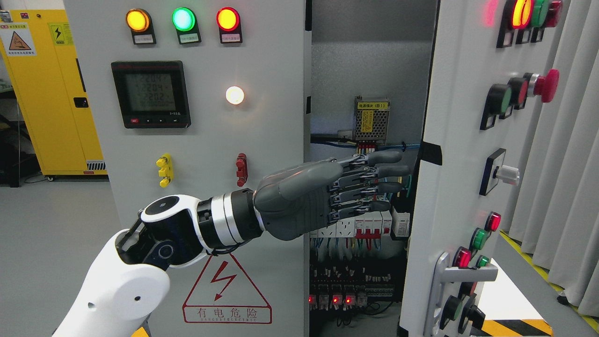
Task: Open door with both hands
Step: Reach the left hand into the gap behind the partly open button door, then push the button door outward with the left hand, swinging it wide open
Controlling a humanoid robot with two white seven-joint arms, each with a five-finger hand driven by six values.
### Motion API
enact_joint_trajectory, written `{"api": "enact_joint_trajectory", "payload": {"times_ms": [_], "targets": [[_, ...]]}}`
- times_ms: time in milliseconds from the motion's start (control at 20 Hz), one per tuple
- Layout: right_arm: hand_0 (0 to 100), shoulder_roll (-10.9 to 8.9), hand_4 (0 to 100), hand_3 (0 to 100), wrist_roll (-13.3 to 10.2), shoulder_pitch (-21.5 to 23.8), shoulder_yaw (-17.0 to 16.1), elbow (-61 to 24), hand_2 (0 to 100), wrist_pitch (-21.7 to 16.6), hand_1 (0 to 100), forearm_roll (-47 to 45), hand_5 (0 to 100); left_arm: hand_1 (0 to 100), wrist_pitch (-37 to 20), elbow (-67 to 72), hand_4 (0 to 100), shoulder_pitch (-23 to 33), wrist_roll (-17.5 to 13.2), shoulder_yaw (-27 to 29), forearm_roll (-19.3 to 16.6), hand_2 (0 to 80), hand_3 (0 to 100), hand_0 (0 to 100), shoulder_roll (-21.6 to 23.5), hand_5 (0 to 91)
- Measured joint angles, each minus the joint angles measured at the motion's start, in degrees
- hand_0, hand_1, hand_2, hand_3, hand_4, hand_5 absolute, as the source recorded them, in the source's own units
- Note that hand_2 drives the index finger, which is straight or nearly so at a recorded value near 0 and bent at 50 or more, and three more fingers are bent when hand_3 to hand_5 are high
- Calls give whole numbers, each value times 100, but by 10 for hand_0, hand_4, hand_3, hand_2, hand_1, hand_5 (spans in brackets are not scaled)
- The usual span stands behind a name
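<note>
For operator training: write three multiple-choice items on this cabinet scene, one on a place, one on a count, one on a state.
1. Where do the left hand's fingers reach?
A. the meter
B. the gap beside the right door
C. the yellow cabinet

2. How many round lamps top the left door?
A. two
B. three
C. five

3. The right door is:
A. swung open
B. closed
C. removed

Answers: 1 B, fingers extend across the opening; 2 B, orange, green, red; 3 A, wiring inside shows.

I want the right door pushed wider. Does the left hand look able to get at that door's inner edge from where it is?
Probably yes: the left hand reaches across the gap with fingers extended, tips near the right door, nothing between.
</note>
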Motion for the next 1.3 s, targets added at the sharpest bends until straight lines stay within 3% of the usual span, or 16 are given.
{"api": "enact_joint_trajectory", "payload": {"times_ms": [1302], "targets": [[0, -1, 0, 0, 0, 0, 0, 7, 40, 0, 500, 3, 0, 556, 176, 564, 0, -471, 25, -351, -3, 0, 0, 120, -1102, 0]]}}
